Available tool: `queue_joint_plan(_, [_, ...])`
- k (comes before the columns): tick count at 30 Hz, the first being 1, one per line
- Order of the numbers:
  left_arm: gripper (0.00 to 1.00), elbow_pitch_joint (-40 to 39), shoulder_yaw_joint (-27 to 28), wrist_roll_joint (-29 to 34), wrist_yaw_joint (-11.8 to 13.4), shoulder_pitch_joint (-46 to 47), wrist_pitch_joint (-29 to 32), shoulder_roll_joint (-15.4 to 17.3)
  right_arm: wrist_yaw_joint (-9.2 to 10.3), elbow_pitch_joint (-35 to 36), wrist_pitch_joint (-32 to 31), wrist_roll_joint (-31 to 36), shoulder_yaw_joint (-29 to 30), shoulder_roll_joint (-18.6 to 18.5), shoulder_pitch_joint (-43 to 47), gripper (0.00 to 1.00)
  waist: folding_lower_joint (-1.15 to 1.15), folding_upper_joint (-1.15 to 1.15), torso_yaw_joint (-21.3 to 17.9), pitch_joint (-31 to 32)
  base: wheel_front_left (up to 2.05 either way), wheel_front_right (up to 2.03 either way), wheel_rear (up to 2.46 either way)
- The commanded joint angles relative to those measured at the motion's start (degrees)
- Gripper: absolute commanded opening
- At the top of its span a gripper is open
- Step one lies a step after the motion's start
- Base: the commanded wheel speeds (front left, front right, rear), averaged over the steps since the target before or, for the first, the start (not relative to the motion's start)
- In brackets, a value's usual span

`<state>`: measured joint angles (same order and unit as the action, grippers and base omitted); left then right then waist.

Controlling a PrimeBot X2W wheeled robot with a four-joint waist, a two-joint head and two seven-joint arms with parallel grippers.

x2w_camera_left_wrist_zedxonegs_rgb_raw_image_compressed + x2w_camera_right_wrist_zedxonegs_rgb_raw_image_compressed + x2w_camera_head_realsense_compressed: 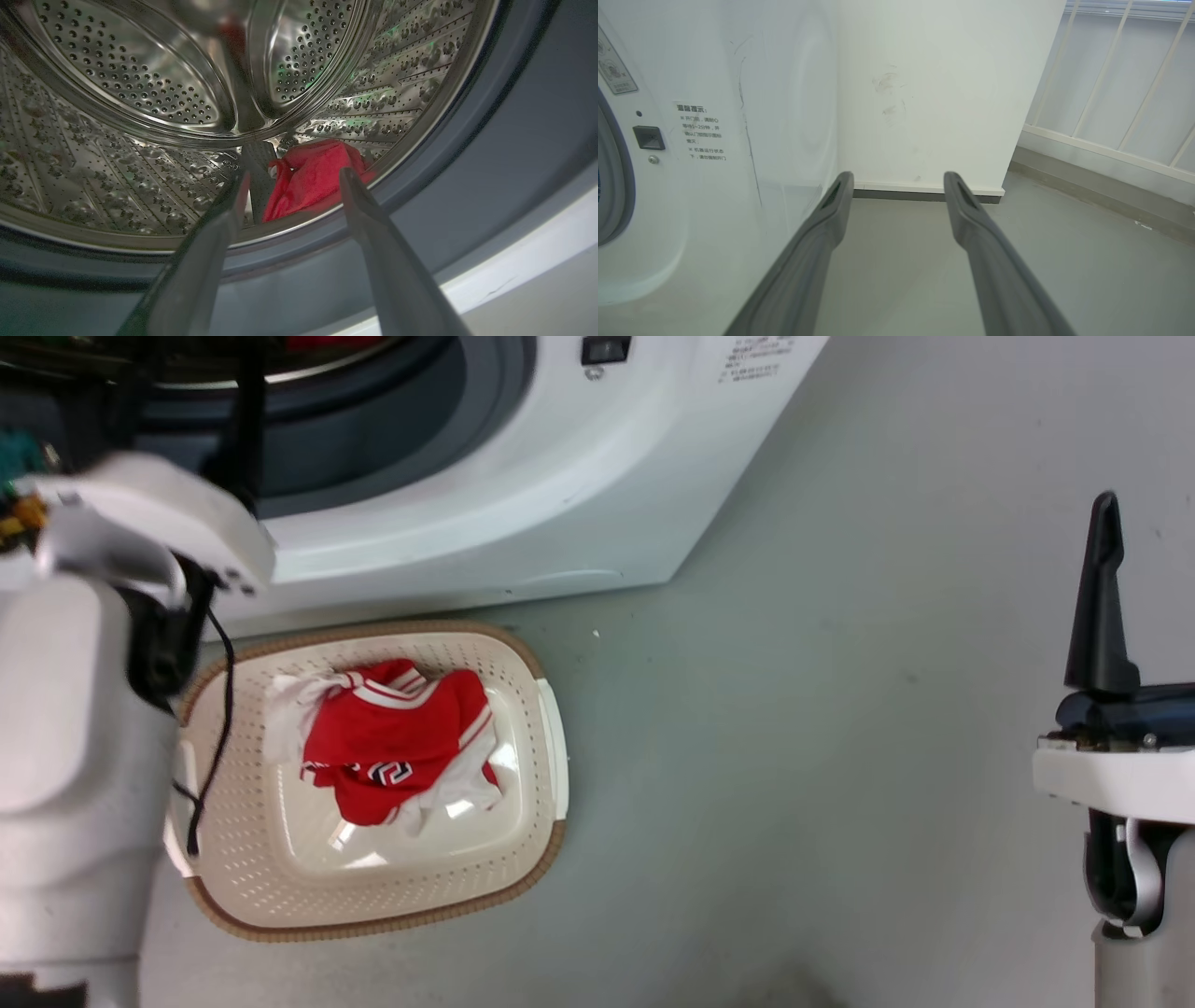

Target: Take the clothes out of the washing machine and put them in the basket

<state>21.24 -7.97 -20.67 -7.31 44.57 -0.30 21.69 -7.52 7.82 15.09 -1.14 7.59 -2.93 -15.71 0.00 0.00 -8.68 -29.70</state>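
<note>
Looking through the head view, I see the basket on the grey floor, just in front of the washing machine, in the left part of the scene. 1 red jersey with white trim lies crumpled inside it, on the far half of the base. My pale left forearm rises at the left edge, up toward the round port. The right gripper stands at the right edge, well apart from the basket; from this side I see 1 dark finger.

In the left wrist view, the left gripper is released, its 2 fingers spread wide at the mouth of the steel drum. 1 plain red garment lies low in the drum, against its near edge, and I see it between the fingertips. I cannot tell if they touch it.

In the right wrist view, the right gripper is also released, with nothing between its 2 fingers, and it points at a white wall. The white front of the washing machine is at the left, with a printed notice.
</note>
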Motion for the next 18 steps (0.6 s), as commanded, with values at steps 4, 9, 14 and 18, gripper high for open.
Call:
queue_joint_plan(4, [1.0,2.03,-3.48,-1.71,-0.1,9.16,6.0,3.86,0.06,0.94,0.12,-0.16,0.21,0.1,-2.01,1.0,0.0,0.0,-3.15,-6.61,0.0,0.0,0.0])
queue_joint_plan(9, [1.0,5.82,-7.12,-5.7,-0.11,20.89,14.28,6.71,0.06,1.27,0.12,-0.52,1.18,0.11,-1.65,1.0,0.0,0.0,-4.87,-11.3,0.0,0.0,0.0])
queue_joint_plan(14, [1.0,11.54,-8.51,-12.33,-0.12,31.44,23.63,7.71,0.06,1.38,0.12,-1.63,0.41,0.11,-2.06,1.0,0.0,0.0,-6.35,-15.06,0.0,0.0,0.0])
queue_joint_plan(18, [1.0,14.91,-9.38,-14.39,-0.13,37.46,29.07,9.02,0.07,1.51,0.13,-2.71,-1.78,0.11,-2.09,1.0,0.0,0.0,-8.49,-17.25,0.0,0.0,0.0])
